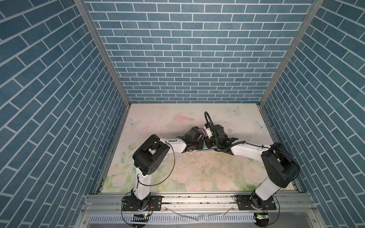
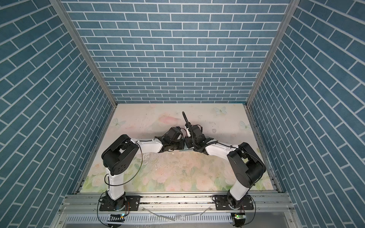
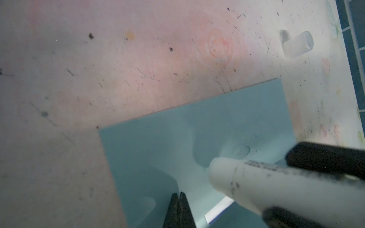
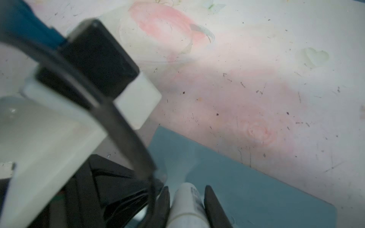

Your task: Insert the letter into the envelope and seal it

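Observation:
The teal envelope [image 3: 197,128] lies flat on the floral table; in both top views only a sliver of it [image 1: 205,150] [image 2: 185,150] shows under the two wrists. A white strip of the letter [image 3: 218,211] with a dark blue edge peeks out of it. My left gripper [image 3: 179,195] is shut with nothing between its fingers, its tips down on the envelope. My right gripper [image 4: 186,189] is shut on a white glue stick [image 4: 187,205] [image 3: 256,183], whose tip points down at the envelope [image 4: 246,183] next to the left fingertips. Whether the tip touches the paper I cannot tell.
A translucent white cap [image 3: 298,44] lies on the table beyond the envelope's far corner, near the blue brick wall [image 3: 355,59]. The two wrists meet at the table's middle [image 1: 203,142]. The left wrist camera housing [image 4: 94,65] fills much of the right wrist view.

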